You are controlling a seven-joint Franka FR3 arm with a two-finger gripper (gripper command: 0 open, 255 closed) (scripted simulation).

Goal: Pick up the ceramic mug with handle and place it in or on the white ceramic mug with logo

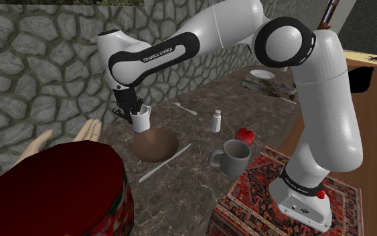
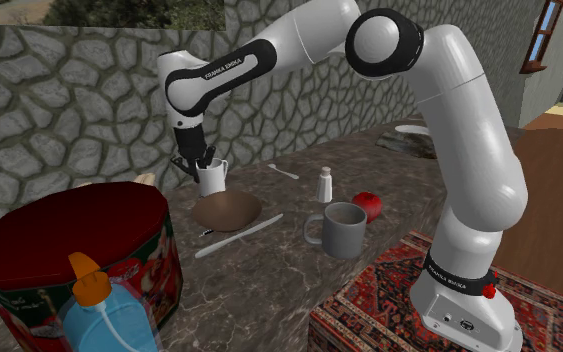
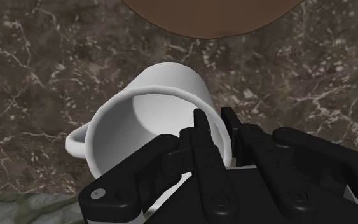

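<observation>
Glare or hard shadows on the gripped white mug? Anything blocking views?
Wrist view: the white handled mug evenly lit, softly shaded inside, no glare, no hard-edged shadow on the dark marbled counter; the black two-finger gripper clasps its wall. Shoulder view: a dark red round tin blocks the lower left. Second exterior view: that tin and a blue orange-capped bottle crowd the foreground.

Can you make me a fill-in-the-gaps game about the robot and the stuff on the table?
1. The small handled mug clasped in the black gripper is coloured ____.
2. The round red fruit beside the larger grey mug is an ____.
3. The low round bowl next to the held mug is coloured ____.
Missing words: white; apple; brown.
</observation>
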